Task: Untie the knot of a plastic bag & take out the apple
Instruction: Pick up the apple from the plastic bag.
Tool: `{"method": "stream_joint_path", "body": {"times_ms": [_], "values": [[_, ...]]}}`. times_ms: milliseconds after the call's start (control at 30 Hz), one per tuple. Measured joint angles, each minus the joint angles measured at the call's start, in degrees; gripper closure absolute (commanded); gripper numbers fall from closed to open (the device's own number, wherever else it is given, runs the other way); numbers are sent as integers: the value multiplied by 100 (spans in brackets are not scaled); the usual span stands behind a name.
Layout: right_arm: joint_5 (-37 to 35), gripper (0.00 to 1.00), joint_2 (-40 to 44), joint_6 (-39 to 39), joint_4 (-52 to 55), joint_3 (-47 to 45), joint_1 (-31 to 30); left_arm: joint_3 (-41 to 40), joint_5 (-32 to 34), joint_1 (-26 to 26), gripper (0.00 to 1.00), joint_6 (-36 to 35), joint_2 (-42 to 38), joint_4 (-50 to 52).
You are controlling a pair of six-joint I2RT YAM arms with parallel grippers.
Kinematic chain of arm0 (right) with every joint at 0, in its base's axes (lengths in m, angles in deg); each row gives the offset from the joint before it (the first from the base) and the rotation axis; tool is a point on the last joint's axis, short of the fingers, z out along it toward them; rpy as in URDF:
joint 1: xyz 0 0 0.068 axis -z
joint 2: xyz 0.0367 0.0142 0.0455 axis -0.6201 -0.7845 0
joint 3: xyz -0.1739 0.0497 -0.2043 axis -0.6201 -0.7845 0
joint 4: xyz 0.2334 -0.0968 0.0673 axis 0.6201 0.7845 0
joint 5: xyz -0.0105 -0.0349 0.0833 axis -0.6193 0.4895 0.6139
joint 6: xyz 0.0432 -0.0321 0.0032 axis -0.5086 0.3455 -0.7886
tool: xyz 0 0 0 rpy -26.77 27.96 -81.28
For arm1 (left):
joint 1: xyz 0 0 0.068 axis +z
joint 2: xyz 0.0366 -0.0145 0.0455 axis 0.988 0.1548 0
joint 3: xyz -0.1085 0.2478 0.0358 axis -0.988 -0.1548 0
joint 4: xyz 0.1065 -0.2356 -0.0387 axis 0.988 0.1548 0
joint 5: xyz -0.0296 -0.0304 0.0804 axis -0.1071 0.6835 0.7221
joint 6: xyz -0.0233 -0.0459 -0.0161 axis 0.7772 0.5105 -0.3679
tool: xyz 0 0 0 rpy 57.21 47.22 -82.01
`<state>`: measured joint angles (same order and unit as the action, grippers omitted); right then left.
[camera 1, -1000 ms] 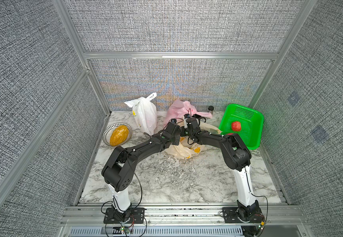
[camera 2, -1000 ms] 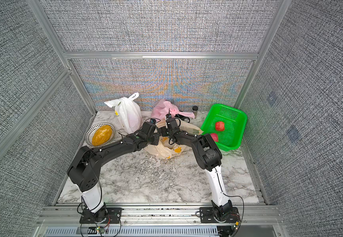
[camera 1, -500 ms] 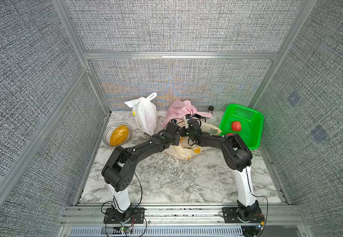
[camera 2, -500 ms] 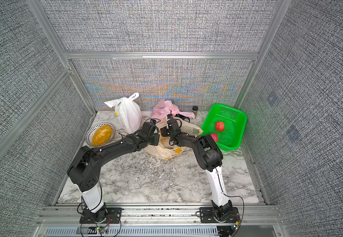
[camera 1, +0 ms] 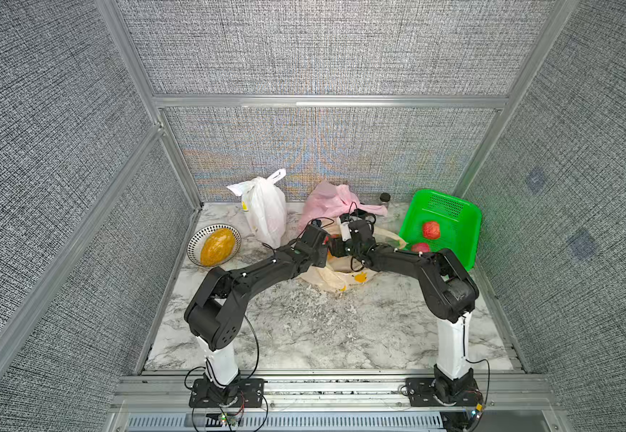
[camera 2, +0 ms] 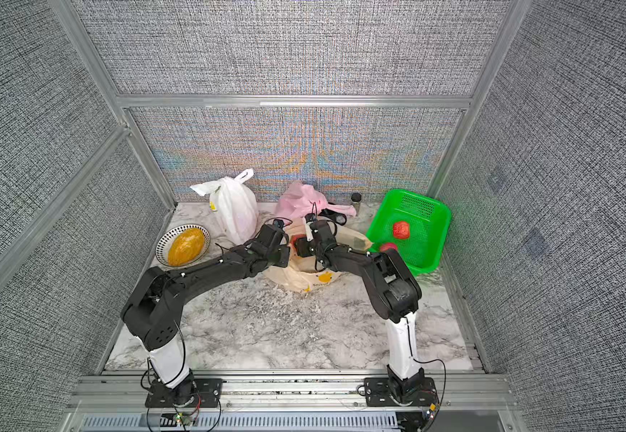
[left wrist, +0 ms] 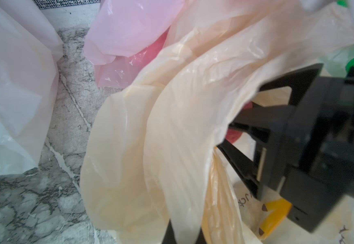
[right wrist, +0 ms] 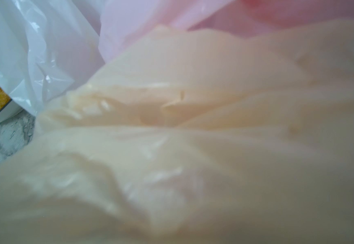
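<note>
- cream plastic bag [camera 1: 337, 278], thin translucent film with yellow print, lies crumpled toward the back middle of the grey-white marble tabletop [camera 1: 322, 329]. both black arms meet over it in both top views.
- left gripper [left wrist: 184, 237]: fingers together, pinching a fold of the cream plastic bag. in the left wrist view the film runs out from between the two dark fingers and stands up as a broad flap.
- the bag mouth gapes open beside that flap, and the right gripper [left wrist: 227, 135] reaches into it.
- right gripper jaws stand partly apart, with the fingertips hidden behind the film edge.
- slivers of the red apple [left wrist: 235, 137] show between those fingers, inside the bag. cannot tell whether the jaws actually press on it.
- right wrist view: blurred close-up of cream film fills nearly everything, with bits of white and pink bag and the bowl's rim at the edges.
- pink plastic bag [camera 1: 326, 202] is slumped just behind the cream one, touching it.
- white knotted plastic bag [camera 1: 266, 213] stands upright at the back, left of the pink one.
- round striped bowl [camera 1: 192, 241] sits near the left wall and holds a yellow-orange lump [camera 1: 217, 247]. can't tell what food it is.
- green plastic mesh basket [camera 1: 448, 204] is tilted at the back right, with two red apples [camera 1: 431, 229] in it. its near edge is just beside the cream bag.
- small dark-capped jar [camera 1: 385, 198] stands at the back wall, between the pink bag and the basket.
</note>
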<state>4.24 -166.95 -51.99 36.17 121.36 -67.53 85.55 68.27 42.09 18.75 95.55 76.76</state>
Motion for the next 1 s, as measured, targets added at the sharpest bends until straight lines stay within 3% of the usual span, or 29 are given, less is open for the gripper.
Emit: {"method": "stream_joint_path", "body": {"times_ms": [600,1000], "values": [[1132,62,1600,-24,586,-811,240,-254,22,0,97,2,-120,-9],[1996,62,2400,-361,850,-737,905,-350,63,0,82,-17,-369,-4]]}}
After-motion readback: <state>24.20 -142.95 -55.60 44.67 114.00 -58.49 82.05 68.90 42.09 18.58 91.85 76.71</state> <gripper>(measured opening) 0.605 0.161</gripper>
